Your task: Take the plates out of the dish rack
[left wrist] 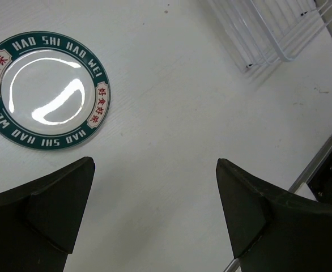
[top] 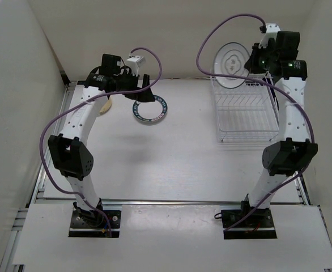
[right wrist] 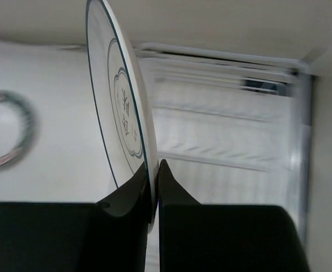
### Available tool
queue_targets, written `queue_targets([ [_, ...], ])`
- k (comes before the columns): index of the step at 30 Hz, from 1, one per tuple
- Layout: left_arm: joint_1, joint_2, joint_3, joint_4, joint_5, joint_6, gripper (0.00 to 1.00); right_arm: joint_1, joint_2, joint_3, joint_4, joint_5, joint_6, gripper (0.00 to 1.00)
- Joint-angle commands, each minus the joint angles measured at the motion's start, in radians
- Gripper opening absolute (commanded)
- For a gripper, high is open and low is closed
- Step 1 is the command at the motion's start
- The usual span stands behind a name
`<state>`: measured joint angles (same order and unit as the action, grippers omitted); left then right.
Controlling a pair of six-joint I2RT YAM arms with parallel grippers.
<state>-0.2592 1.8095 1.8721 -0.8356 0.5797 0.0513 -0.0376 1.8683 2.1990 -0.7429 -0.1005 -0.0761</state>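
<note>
Clenching thin rim of glossy round plate (right wrist: 118, 113), right jaws, left jaws released

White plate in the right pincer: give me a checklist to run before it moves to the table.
1. Right pincer shut on the white plate at its rim: ok.
2. Plate held on edge, not sagging in the grip: ok.
3. Plate lifted free of the dish rack: cannot tell, because its lower edge overlaps the rack wires in view.
4. No other plate showing in the rack: ok.
5. Bare table between the rack and the green-rimmed plate, which lies flat: ok.
6. Left pincer open, holding nothing and beside the green-rimmed plate rather than over it: ok.
</note>
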Motion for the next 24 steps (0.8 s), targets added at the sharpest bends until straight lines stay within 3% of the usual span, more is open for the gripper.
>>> queue_targets([
  [1, 0.0, 0.016, 0.062, 0.032, 0.086, -0.054, 0.99, 0.002, -0.061, -0.065, -0.047, -0.595, 0.072, 0.0],
  [2, 0.0, 0.016, 0.074, 0.032, 0.1, -0.054, 0.99, 0.002, -0.072, -0.088, -0.047, -0.728, 0.082, 0.0],
  [8, 0.0, 0.059, 0.105, 0.053, 0.227, -0.074, 0.99, 0.064, -0.058, -0.242, -0.047, -0.974, 0.104, 0.0],
  [14, 0.0, 0.059, 0.102, 0.053, 0.454, -0.048, 0.99, 0.11, 0.0, -0.245, -0.027, -1.036, 0.124, 0.0],
  [24, 0.0, 0.102, 0.074, 0.053, 0.545, -0.039, 0.99, 0.171, 0.069, -0.209, 0.013, -1.068, 0.167, 0.0],
])
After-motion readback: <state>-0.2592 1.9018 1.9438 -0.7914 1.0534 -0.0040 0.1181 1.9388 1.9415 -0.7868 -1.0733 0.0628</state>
